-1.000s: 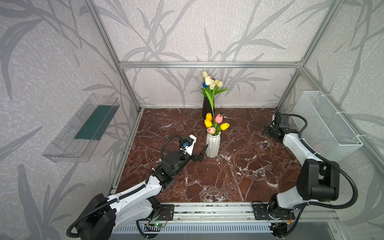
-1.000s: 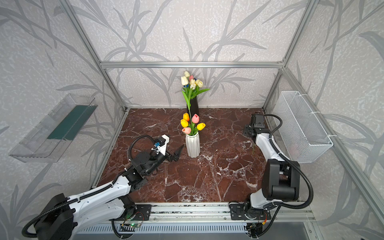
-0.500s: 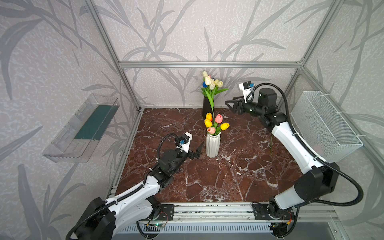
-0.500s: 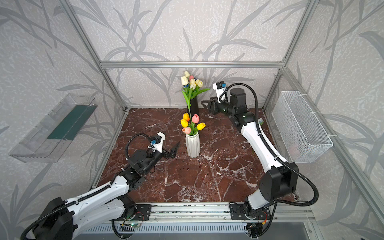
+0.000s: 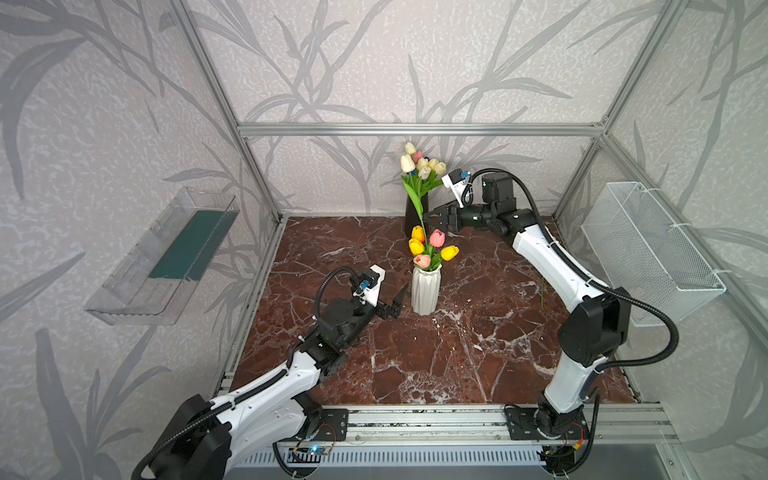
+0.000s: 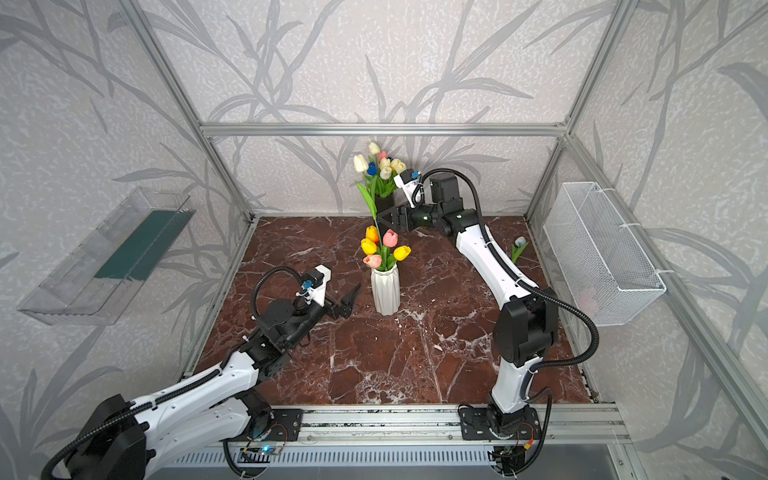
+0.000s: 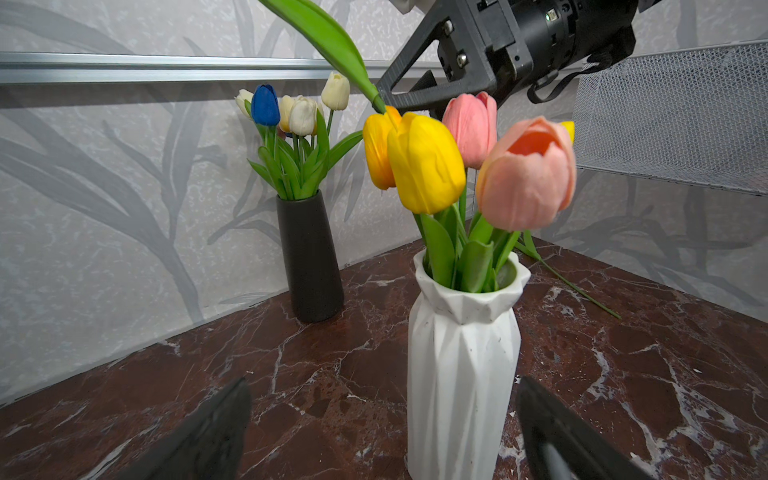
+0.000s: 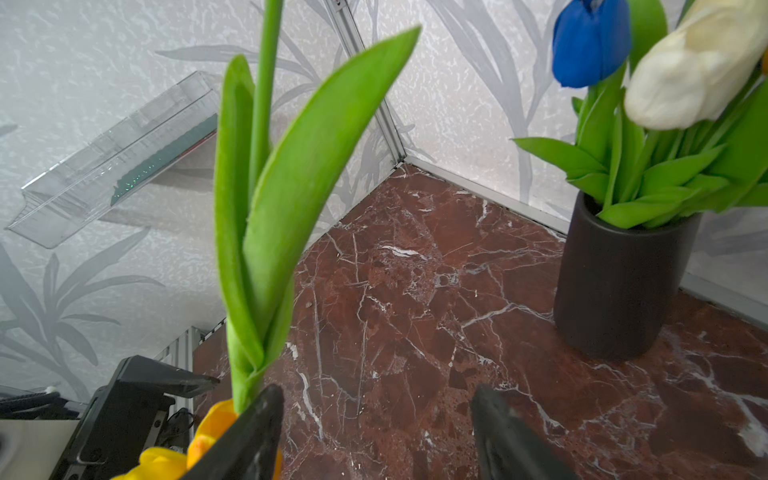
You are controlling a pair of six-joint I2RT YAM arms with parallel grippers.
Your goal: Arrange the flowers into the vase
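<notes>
A white ribbed vase [image 5: 426,291] [image 6: 385,291] [image 7: 461,374] stands mid-floor holding yellow, orange and pink flowers [image 5: 432,247] [image 7: 428,166]. One tall green stem with long leaves [image 5: 417,199] [image 6: 365,199] [image 8: 291,187] rises from that bunch. My right gripper [image 5: 434,218] [image 6: 386,220] [image 8: 374,432] hangs open above the bunch, one finger against the stem, nothing between its fingers. My left gripper [image 5: 395,303] [image 6: 347,303] [image 7: 384,436] is open low beside the white vase, apart from it. A black vase [image 5: 413,216] [image 8: 619,282] at the back holds white, cream and blue flowers [image 6: 382,168].
A loose flower [image 6: 517,247] [image 7: 569,282] lies on the floor near the right wall. A white wire basket [image 5: 648,249] [image 6: 598,249] hangs on the right wall. On the left wall is a clear plastic shelf [image 5: 166,253] [image 8: 112,166].
My right arm rose from the floor at the far right and swung left to the tall stem, its jaws wider. The left gripper drew back slightly from the white vase.
</notes>
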